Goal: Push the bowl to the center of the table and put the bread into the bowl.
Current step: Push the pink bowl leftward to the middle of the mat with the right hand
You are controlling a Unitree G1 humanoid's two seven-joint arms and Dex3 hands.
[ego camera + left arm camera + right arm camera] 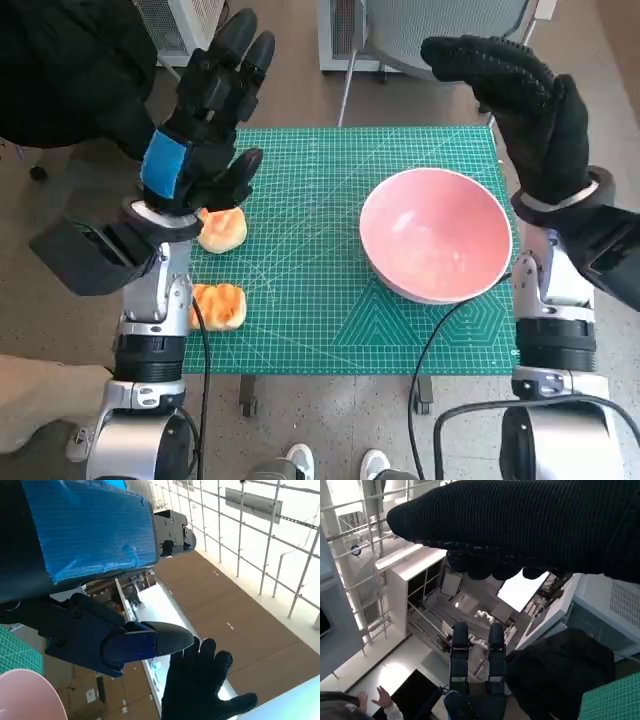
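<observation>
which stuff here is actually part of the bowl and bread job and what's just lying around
Job: pink bowl on the mat's right side; two bread pieces on the left; left hand and right hand, both raised, holding nothing.

Just there: green cutting mat; chair base; a person's shoes.

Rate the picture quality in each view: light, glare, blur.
Head view: even light, sharp; soft sheen inside the pink bowl. Left wrist view: bright windows wash out the background; the left hand is near and soft. Right wrist view: the glove is a dark band against a bright room.
</observation>
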